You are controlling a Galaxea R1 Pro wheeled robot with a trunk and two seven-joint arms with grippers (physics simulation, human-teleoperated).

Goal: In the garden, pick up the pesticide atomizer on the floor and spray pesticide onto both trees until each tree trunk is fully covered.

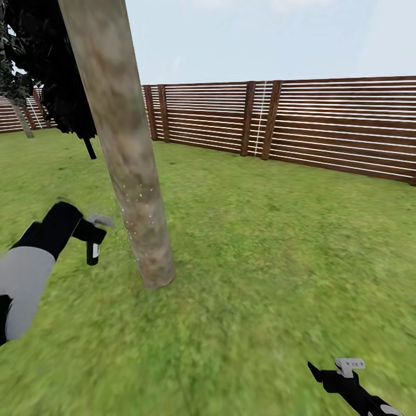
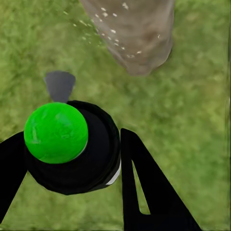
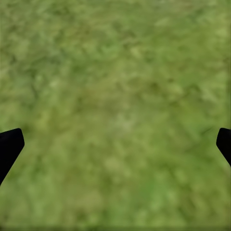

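Tree trunk (image 1: 124, 156): smooth, matt, mottled grey-beige bark with white specks. Fence (image 1: 323, 124): brown wooden slats. Pesticide atomizer (image 2: 72, 147): glossy dark body, matt green top.

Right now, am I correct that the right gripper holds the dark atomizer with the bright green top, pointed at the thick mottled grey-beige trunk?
Not quite: the left gripper holds the dark atomizer with the bright green top, as the left wrist view shows. It does point at the thick mottled grey-beige trunk.

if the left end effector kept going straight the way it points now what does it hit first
Probably the tree trunk: the left end effector, shut on the pesticide atomizer, faces its base just above the grass. Depth is uncertain.
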